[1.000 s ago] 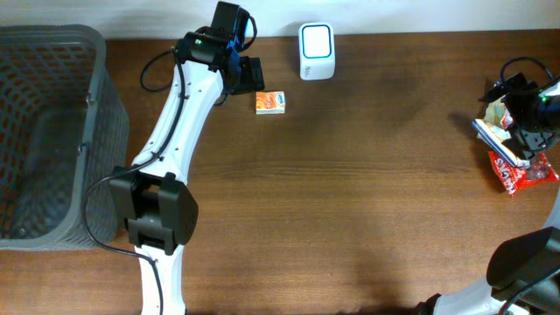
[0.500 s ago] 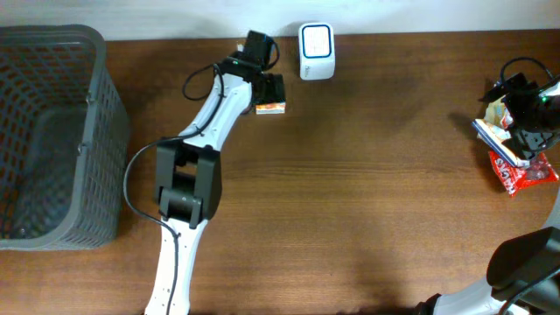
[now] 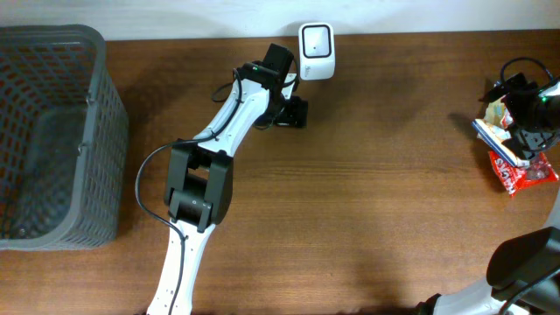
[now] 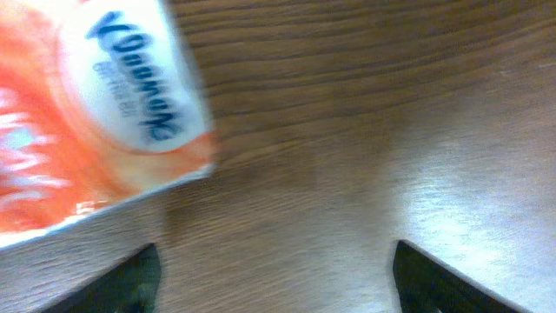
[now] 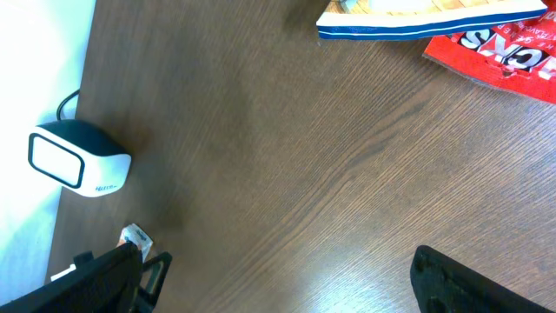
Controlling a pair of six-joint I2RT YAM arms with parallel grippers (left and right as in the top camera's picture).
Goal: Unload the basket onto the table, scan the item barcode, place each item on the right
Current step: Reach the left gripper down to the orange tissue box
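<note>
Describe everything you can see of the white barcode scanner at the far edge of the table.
The scanner is a small, white, rounded box that looks like plastic. Its face carries a pale rectangular window framed by a dark line. In the right wrist view its back looks darker, and a thin dark cable leaves from behind it. It stands on the wooden table at the far edge, window visible from above. The left arm lies close beside it; whether they touch cannot be told.

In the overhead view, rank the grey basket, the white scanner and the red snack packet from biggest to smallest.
Largest: grey basket, clearly.
Then white scanner and red snack packet: similar in size, and the packet is partly covered, so unranked.
</note>
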